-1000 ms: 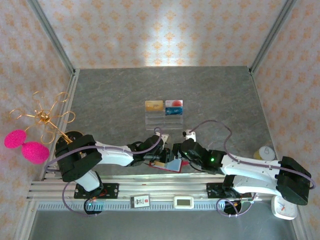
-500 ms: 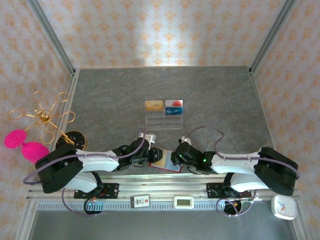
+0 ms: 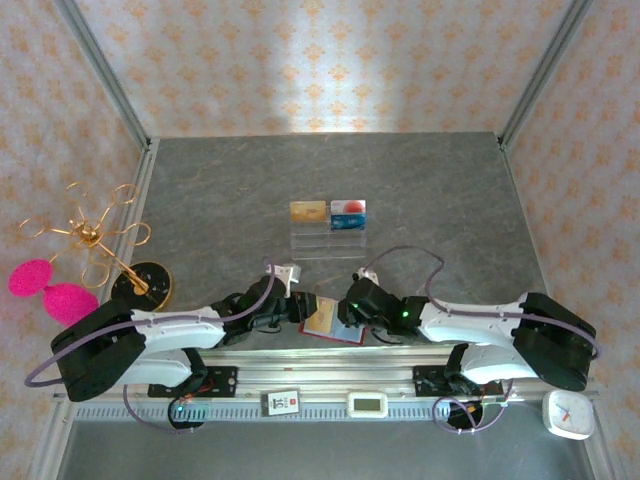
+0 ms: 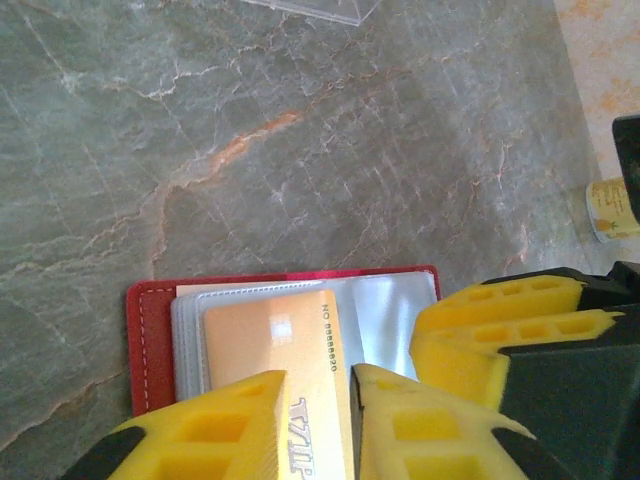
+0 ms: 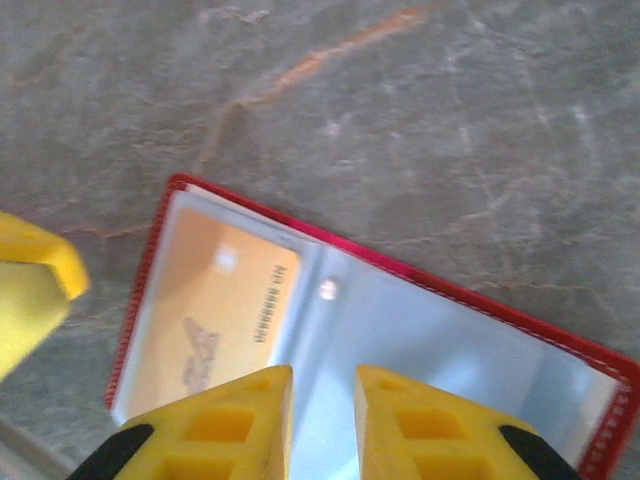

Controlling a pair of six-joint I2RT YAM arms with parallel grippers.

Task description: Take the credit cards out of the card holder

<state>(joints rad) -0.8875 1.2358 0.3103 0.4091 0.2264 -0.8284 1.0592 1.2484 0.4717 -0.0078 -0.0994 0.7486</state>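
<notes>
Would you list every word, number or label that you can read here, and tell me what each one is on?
"NO 888888...", on the orange card in the holder; the last digits are unsure.
"VIP", as far as it reads, upside down on the same card.
Too small to read: the gold card and blue card on the stand, the rail tag, the clock.
Blurred: the label on the yellowish container.
</notes>
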